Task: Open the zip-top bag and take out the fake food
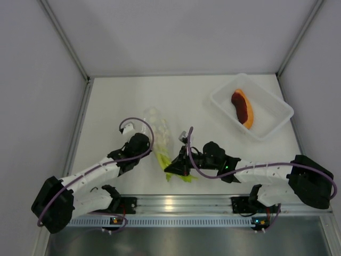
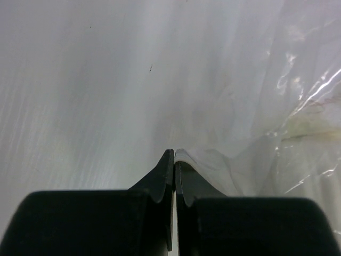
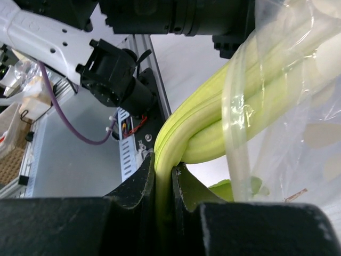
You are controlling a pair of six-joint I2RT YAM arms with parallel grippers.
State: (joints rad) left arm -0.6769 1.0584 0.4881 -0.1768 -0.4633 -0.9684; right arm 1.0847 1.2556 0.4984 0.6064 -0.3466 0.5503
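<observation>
Any lettering on the arms is too small to read. The small coloured marks on the two arm bases low in the overhead view are only specks, and the clutter at the left edge of the right wrist view is blurred.

The bench (image 1: 117,106) is plain matt white, shut in by pale grey walls (image 1: 32,80) on the left, top and right of the overhead view. A ribbed aluminium rail (image 1: 176,202) runs along the bottom edge, where the arms are bolted.

The zip-top bag (image 1: 157,128) lies crumpled just left of centre, between the two arms. The left gripper (image 2: 174,153) has its jaws closed, with a fold of the bag's clear film caught at their tips. In that view the rest of the film fills the right of the frame and hazes whatever is behind it.

The right gripper (image 3: 165,162) has its jaws clamped on the end of the pale green leafy stalk (image 3: 202,133). The stalk runs up and to the right into the bag's open mouth, and its far end is cut off by the frame edge. From overhead, this gripper's dark body hides only part of the stalk.

The orange and dark-red wedge (image 1: 243,106) lies in a translucent tray (image 1: 229,117) at upper right, well apart from the bag.
</observation>
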